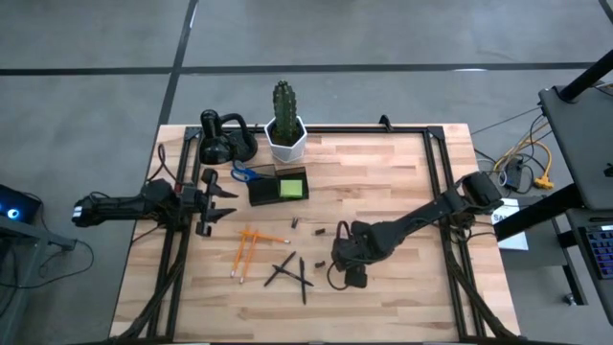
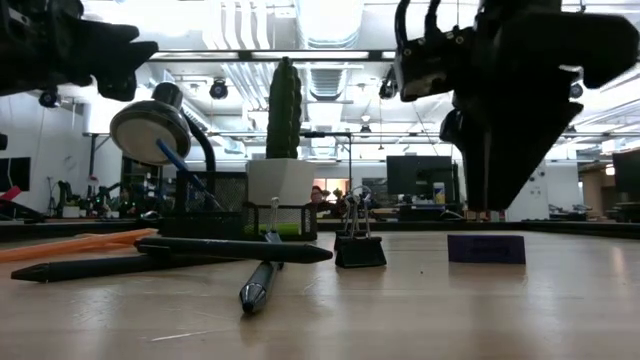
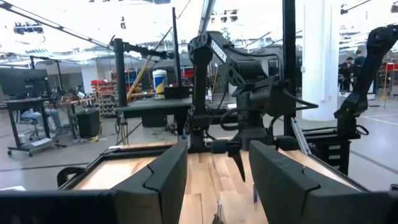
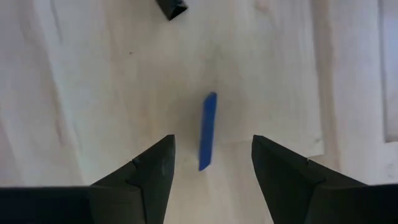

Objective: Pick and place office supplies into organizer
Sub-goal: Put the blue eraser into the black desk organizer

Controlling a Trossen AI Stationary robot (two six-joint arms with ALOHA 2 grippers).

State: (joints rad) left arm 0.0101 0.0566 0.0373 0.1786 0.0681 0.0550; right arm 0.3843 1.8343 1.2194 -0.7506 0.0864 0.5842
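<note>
Organizer [image 1: 279, 187], near the cactus pot [image 1: 285, 140], holds only the green sticky pad [image 1: 292, 187] and scissors; pencils [image 1: 246, 245], pens [image 1: 290, 271] and clips remain loose on the tabletop [image 1: 402, 192]. Right tool [image 4: 211, 155] hangs partly open and empty over a small blue piece [image 4: 208, 130]; left tool [image 1: 222, 203] waits open, empty, left.

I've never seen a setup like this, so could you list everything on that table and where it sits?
Organizer: one, dark, far-left area, green sticky pad inside.
Scissors: one, blue-handled, in the organizer.
Cactus in white pot: one, far edge.
Black looped gadget: one, far-left corner.
Pencils: a few, orange, left of centre.
Pens: about three, black, crossed near the centre.
Binder clips: three, black, centre.
Blue eraser-like block: one, under the right jaws.
Left gripper: jaws open, left side.
Right gripper: jaws open, above the block.
</note>
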